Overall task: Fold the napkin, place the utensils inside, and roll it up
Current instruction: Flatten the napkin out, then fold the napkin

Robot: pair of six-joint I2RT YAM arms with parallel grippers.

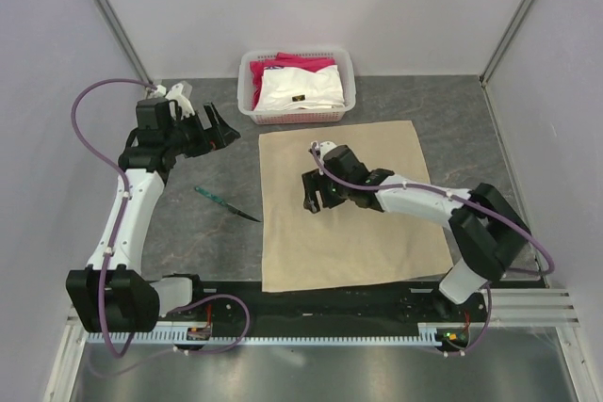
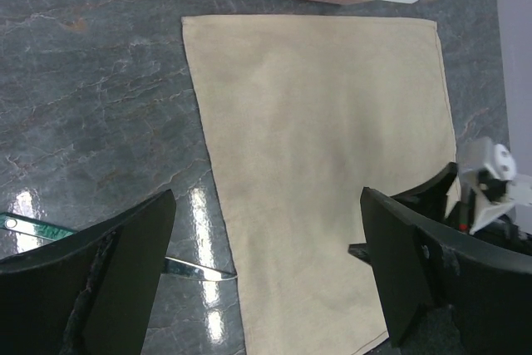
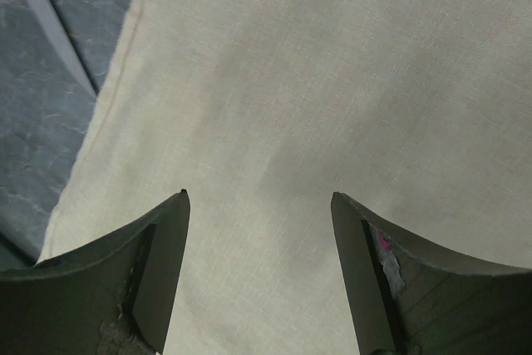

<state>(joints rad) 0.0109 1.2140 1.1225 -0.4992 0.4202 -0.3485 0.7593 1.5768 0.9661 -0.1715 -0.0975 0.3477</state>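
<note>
Napkin [image 1: 320,251] lies flat and unfolded on the bench [image 1: 188,242], with the knife [image 1: 228,205] just beside its left edge. Right pincer [image 1: 317,202] hangs spread over the cloth; left pincer [image 1: 224,131] is spread and empty. A clean fold likely needs an edge pinched first.

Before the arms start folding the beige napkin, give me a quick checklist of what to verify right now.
1. Napkin lies flat and unfolded: ok.
2. Right claw open, empty, over the napkin: ok.
3. Left claw open, empty, off to the napkin's left: ok.
4. Knife tip clear of the napkin's left edge: cannot tell; it reaches that edge.
5. Basket apart from the napkin's far edge: ok.
</note>
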